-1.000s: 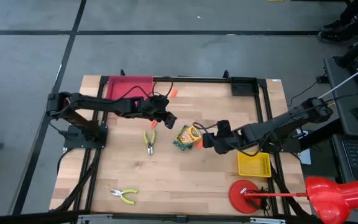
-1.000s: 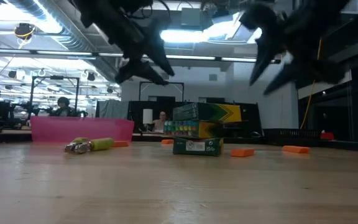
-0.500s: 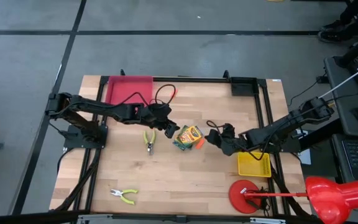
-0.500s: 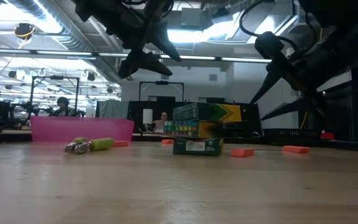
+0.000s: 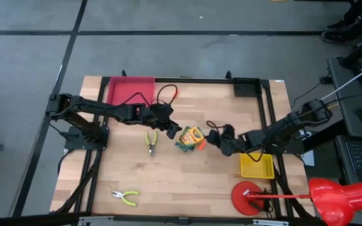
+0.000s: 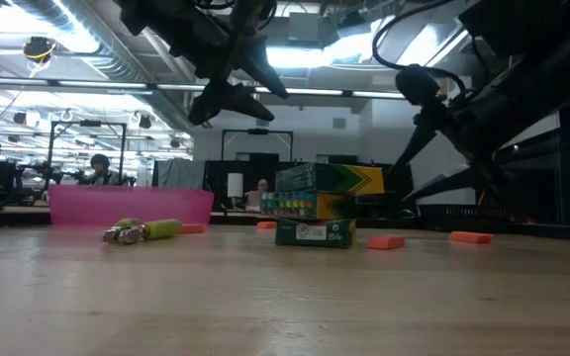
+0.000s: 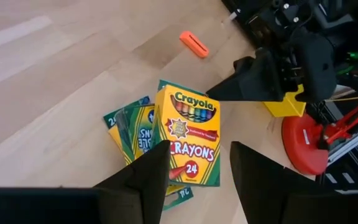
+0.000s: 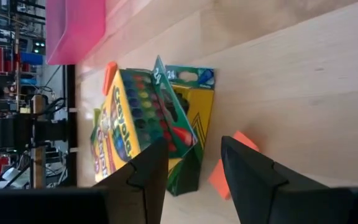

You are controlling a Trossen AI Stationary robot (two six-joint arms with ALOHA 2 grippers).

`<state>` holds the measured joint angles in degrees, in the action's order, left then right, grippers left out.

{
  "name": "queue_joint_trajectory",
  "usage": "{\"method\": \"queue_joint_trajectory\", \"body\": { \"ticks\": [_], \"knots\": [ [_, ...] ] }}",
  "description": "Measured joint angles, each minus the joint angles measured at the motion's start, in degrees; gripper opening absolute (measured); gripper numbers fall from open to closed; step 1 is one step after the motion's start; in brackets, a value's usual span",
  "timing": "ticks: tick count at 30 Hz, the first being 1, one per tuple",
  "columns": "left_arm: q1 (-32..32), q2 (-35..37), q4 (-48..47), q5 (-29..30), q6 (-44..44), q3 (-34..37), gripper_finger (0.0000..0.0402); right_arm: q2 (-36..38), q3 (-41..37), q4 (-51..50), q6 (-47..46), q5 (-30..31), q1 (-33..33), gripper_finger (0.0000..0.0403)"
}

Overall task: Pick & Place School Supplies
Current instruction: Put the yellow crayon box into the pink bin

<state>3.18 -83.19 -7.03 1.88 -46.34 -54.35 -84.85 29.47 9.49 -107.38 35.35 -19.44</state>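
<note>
The green-and-yellow crayon box [image 5: 190, 137] rests on the table's middle, propped on another flat crayon pack [image 7: 129, 127]. My left gripper [image 5: 173, 132] hovers open just left of it and well above the table [image 6: 234, 91]. My right gripper [image 5: 213, 137] hangs open just right of the box, lower down [image 6: 419, 148]. An orange stub [image 5: 201, 145] lies against the box's right side [image 8: 232, 165]; another orange stub [image 5: 175, 94] lies by the far edge. One pair of pliers [image 5: 151, 141] lies left of the box, a second pair of pliers [image 5: 126, 198] near the front left.
The pink tray [image 5: 131, 89] sits at the far left corner. The yellow mesh basket [image 5: 257, 166] stands right of centre, with a red round stand [image 5: 246, 197] in front of it. A black frame [image 5: 247, 85] runs along the far and right edges. People sit in the room behind [image 6: 99, 170].
My right gripper has come down toward the table and now hangs beside the crayon box's right side. My left gripper has shifted a little toward the box, then stayed still. Both stay open. The box has not moved.
</note>
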Motion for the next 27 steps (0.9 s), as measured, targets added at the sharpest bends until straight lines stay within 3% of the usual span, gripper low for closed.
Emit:
{"method": "queue_joint_trajectory", "body": {
  "ticks": [12,27],
  "knots": [
    [0.0,-0.01,-0.02,-0.02,0.56,0.0,0.0164,-1.04,0.0,3.26,1.77,0.28,1.09,0.0147],
    [-0.02,-0.01,-0.02,-0.01,1.64,0.0,0.0163,-1.04,0.0,5.49,4.88,0.47,1.4,0.0033]
  ]
}}
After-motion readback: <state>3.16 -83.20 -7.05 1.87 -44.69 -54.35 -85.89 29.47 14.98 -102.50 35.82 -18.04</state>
